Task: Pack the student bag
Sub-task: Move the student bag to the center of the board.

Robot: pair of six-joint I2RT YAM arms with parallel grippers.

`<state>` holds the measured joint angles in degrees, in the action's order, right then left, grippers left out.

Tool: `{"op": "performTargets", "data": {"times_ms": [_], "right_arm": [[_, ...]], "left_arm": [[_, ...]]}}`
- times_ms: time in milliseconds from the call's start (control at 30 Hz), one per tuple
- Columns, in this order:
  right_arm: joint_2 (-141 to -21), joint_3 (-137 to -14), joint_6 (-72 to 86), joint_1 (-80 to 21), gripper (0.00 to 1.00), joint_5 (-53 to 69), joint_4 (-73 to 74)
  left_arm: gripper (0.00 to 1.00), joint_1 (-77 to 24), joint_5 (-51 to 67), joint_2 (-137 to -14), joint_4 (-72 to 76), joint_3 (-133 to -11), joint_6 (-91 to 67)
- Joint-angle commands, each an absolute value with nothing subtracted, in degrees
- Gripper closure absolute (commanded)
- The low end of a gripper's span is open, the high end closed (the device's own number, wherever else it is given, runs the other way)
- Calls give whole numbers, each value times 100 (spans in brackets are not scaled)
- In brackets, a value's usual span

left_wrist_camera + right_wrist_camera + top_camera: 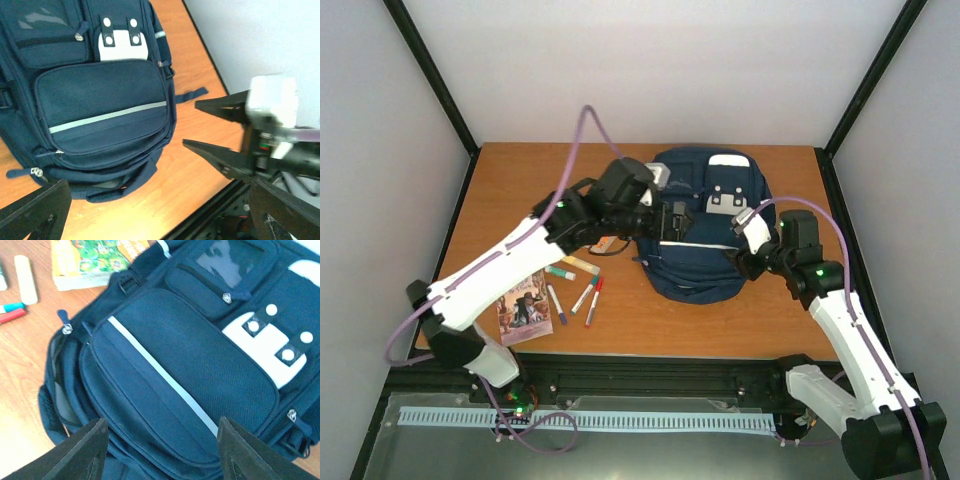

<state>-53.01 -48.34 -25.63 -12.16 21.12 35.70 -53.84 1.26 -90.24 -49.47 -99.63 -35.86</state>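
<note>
Student bag [705, 225] lies flat, front face up, mid-worktop toward the far side. Its long axis runs 12 to 6 in the top view: pale patch [728, 200] end toward 12, striped front pocket [190, 390] toward 6. A zip gap shows along its 6 o'clock edge, with grey lining inside.

Left gripper [672, 218] is over the bag's 9 o'clock side. Its jaws are spread wide with nothing between them. Can't tell if the tips touch the fabric.

Right gripper [190, 125] is at the bag's 3 o'clock edge, with its fingers [220, 107] pointing in at the bag. It is partly spread and empty, not gripping anything. It sits just beside the side of the bag; contact is unclear.

Worktop [770, 320] is orange-brown wood. Markers [575, 290] are scattered at 8 o'clock of the bag, apart from it. A book [525, 310] lies further out at 8, near the front edge. A colourful book [95, 260] is just beside the bag's 9 o'clock side, partly under the left arm.
</note>
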Motion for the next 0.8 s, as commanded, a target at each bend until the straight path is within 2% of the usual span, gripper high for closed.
{"op": "performTargets", "data": {"times_ms": [0, 133, 233, 500, 767], "right_arm": [[-5237, -4454, -2305, -1033, 39, 2130, 2964], [-5149, -4395, -2302, -876, 37, 2032, 2919], [-5138, -4360, -2315, -798, 37, 2051, 2916], [-5308, -4387, -2314, -791, 36, 2174, 2919], [-5135, -4364, -2266, -791, 36, 2293, 2926]], "left_arm": [[0, -5388, -490, -8490, -5883, -10566, -5257], [0, -5382, -566, -8900, -7032, -11764, -6120], [0, -5387, -177, -9560, -7749, -12875, -6424], [0, -5388, 416, -10443, -7985, -14731, -6936], [0, -5658, 105, -10045, -7050, -14412, -6717]]}}
